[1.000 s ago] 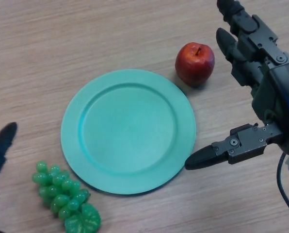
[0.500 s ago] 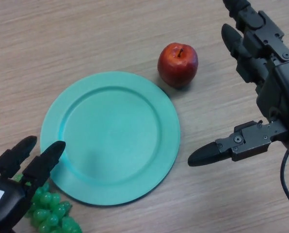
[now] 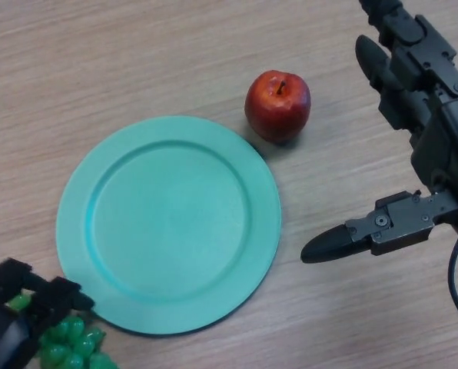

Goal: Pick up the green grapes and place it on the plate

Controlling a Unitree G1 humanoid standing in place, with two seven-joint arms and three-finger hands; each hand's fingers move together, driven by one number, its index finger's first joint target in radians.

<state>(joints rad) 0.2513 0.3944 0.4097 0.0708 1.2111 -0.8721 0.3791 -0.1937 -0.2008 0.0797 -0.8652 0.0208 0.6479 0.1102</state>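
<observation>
The green grapes [image 3: 69, 344] lie at the bottom left corner, just off the near-left rim of the teal plate [image 3: 72, 223]. My left hand [image 3: 20, 309] sits on top of the bunch with its fingers curled down over it, hiding most of the grapes. My right hand [image 3: 443, 138] hovers open at the right of the plate. Its fingers point away and its thumb sticks out toward the plate. It holds nothing.
A red apple [image 3: 277, 105] stands on the wooden table just beyond the plate's far right rim, between the plate and my right hand's fingers.
My left hand came in from the lower left, reached over the grapes and bent its straight fingers down onto them. The view shifted a little; the right hand stayed put.
</observation>
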